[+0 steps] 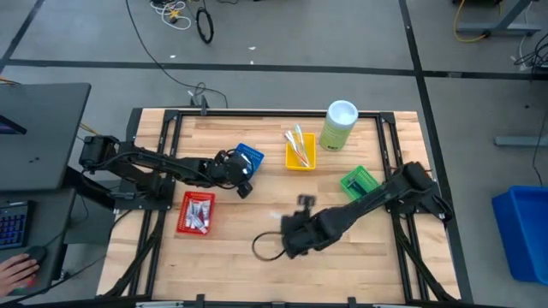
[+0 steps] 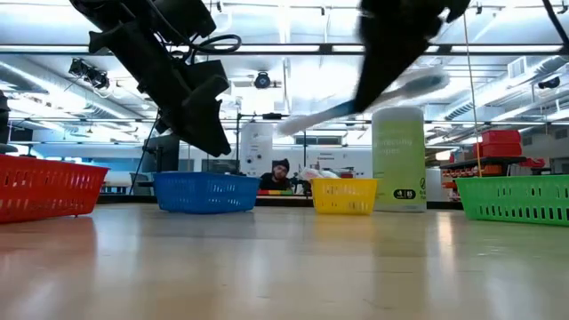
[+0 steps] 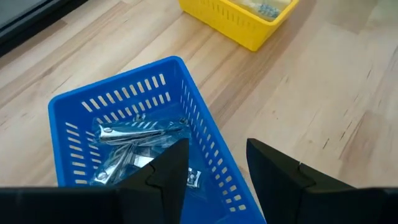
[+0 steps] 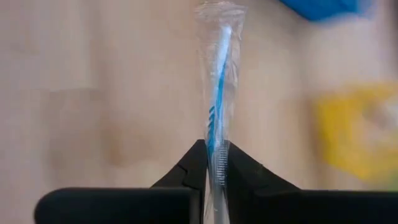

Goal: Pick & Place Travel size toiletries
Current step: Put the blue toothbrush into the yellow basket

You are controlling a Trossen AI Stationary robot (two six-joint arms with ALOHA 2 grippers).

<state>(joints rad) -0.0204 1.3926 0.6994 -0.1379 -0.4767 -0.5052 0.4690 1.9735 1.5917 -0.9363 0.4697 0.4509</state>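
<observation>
Right pincer point(image 4: 211, 163) clenched on a wrapped toothbrush point(image 4: 217, 93) jutting forward from its tips above bare table, left pincer point(image 3: 214, 165) released over the blue basket point(image 3: 68, 112); risk of slipping from the thin mid-grip when swung toward the yellow basket point(image 4: 354, 134).

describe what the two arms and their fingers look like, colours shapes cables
Both arms are dark, nearly black, built of jointed tubular segments. A black cable loops out beside the right gripper. In the left wrist view the left gripper ends in two flat, wedge-shaped matte black fingers rising from a blocky black base. No markings are visible.
</observation>
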